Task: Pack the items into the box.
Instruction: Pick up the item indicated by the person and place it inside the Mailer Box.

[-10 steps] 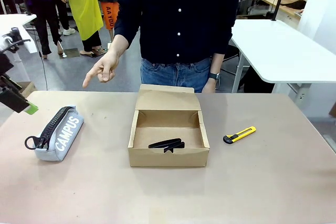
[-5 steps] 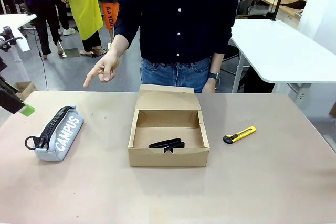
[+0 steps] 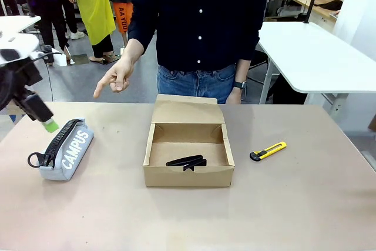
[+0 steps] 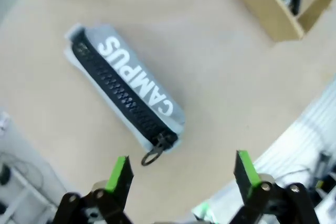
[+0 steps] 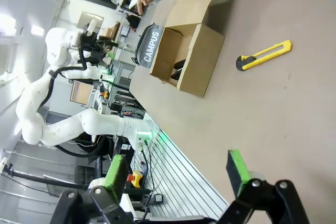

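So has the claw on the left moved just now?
Yes: the left gripper has shifted right, toward the CAMPUS pouch, which lies where it was.

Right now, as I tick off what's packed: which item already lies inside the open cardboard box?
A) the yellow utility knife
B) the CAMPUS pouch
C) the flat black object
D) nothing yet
C: the flat black object lies on the floor of the box, while the pouch sits outside to its left and the knife outside to its right.

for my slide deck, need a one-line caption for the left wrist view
Open left gripper hovers over the CAMPUS pouch on the table, cardboard box corner at top right
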`<state>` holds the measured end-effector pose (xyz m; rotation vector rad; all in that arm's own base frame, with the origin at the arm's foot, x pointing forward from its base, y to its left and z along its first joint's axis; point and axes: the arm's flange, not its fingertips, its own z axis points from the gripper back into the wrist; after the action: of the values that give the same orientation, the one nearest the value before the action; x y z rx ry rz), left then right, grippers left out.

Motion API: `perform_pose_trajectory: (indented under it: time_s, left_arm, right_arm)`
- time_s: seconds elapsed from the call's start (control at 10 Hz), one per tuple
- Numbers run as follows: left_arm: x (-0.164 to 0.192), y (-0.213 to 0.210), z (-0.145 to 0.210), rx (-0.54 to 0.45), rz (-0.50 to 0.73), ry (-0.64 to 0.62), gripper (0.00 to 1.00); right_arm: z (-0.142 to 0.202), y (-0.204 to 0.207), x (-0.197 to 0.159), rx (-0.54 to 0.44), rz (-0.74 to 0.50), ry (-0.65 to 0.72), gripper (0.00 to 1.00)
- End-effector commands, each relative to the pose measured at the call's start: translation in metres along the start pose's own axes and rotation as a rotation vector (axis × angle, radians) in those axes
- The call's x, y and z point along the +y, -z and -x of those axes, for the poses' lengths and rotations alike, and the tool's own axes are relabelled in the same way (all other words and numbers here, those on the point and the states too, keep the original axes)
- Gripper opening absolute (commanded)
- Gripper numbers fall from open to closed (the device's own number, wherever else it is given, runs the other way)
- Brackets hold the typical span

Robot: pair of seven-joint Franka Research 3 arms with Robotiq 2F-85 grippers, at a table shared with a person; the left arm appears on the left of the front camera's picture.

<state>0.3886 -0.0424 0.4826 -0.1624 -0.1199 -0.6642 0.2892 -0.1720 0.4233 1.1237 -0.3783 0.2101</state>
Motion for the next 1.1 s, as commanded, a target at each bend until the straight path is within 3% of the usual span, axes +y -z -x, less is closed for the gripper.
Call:
perform_pose_trajectory:
  time_s: [0.0, 0.3, 1.0]
  left_arm:
    - [0.006, -0.021, -0.008, -0.043, 0.006, -0.081, 1.00]
    - [0.025, -0.005, -0.017, -0.061, -0.059, -0.184, 1.00]
    - [0.030, 0.014, -0.024, -0.028, -0.119, -0.236, 1.00]
  right_arm:
    - [0.002, -0.001, -0.001, -0.002, -0.001, -0.029, 1.00]
    - [0.002, -0.001, -0.001, -0.002, -0.001, -0.029, 1.00]
    - [0.002, -0.001, -0.001, -0.002, -0.001, -0.029, 1.00]
